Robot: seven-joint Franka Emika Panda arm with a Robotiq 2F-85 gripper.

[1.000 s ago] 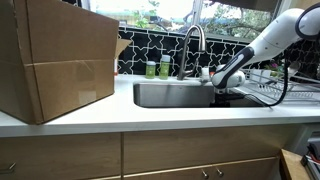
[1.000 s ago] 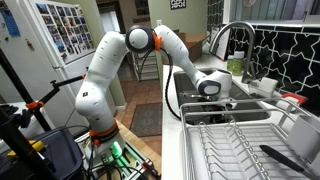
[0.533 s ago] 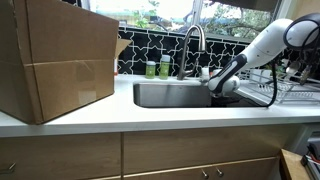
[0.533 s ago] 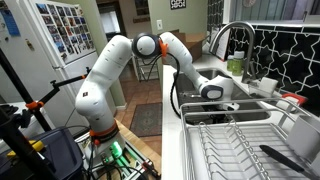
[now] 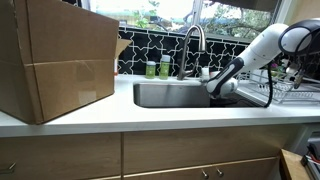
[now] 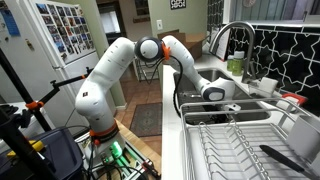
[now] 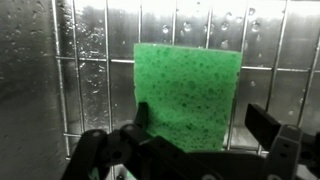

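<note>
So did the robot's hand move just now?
Yes. In an exterior view the gripper has slid a little toward the faucet, lower in the sink.

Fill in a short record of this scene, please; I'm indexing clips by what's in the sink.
place: kitchen sink, wet steel, wire grid on its floor
thing: green sponge, flat on the grid
robot: tool open, just over the sponge
contact: cannot tell
nearby: faucet, cardboard box, dish rack

Porous matt sponge (image 7: pixel 187 95), wet glossy steel sink (image 7: pixel 40 80)
</note>
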